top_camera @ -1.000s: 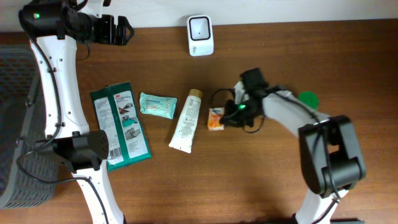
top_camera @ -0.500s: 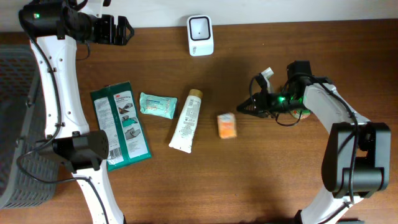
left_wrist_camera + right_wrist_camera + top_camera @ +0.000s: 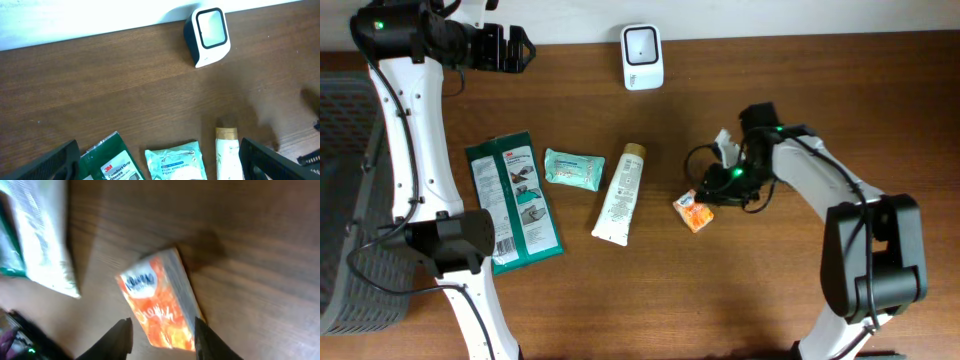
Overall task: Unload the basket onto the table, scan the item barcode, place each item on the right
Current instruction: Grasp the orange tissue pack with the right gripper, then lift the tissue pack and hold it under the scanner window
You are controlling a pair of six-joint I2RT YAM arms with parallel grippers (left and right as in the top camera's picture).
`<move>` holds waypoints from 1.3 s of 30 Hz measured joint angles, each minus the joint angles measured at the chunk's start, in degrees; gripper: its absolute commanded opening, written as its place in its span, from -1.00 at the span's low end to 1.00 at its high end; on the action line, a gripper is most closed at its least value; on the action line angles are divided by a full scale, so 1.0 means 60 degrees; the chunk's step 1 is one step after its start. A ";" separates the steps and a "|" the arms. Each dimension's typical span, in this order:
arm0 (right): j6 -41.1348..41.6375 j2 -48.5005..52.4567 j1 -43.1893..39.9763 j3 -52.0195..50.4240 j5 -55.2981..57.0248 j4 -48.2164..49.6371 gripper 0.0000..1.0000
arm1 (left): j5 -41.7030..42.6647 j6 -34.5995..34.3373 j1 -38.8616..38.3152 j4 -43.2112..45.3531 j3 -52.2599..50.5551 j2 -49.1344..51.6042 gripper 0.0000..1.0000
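A small orange snack pack (image 3: pixel 693 211) lies tilted on the brown table, right of centre. My right gripper (image 3: pixel 711 190) sits low over its near end. In the right wrist view the pack (image 3: pixel 160 305) lies between the two dark fingers (image 3: pixel 121 335) of this gripper (image 3: pixel 162 330). The jaws are open, with a gap on the left side. The white barcode scanner (image 3: pixel 642 57) stands at the table's back edge, also visible in the left wrist view (image 3: pixel 209 34). My left gripper (image 3: pixel 525 48) hangs open and empty high at the back left, its fingers (image 3: pixel 62 161) wide apart.
A green 3M glove pack (image 3: pixel 512 200), a teal wipes packet (image 3: pixel 574 168) and a white tube (image 3: pixel 620 194) lie in a row left of the orange pack. A grey basket (image 3: pixel 340 200) stands off the table's left edge.
The right gripper swung out to the right, then came back over the orange pack with its jaws opened. The pack has shifted rightwards and turned. The left arm has not moved.
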 measured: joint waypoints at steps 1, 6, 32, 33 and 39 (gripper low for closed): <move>0.0022 0.0000 0.0062 0.0000 0.0226 -0.0178 -0.21 | 0.0000 0.0000 0.0004 0.0004 0.0000 0.0000 0.98; 0.0069 -0.0004 0.0073 0.0004 0.0892 -0.0630 -0.21 | 0.0000 0.0000 0.0004 0.0000 0.0000 0.0000 0.98; 0.1107 0.0739 0.0765 0.0000 0.1497 -0.0244 -0.76 | 0.0000 0.0000 0.0000 0.0000 0.0000 0.0000 0.98; 0.1100 0.0758 0.0765 0.0004 0.1428 -0.0237 -0.91 | 0.0000 0.0000 0.0000 0.0000 0.0000 0.0000 0.98; 0.1093 0.0765 0.0761 0.0051 0.1257 -0.0331 -0.92 | 0.0000 0.0000 0.0000 0.0000 0.0000 0.0000 0.98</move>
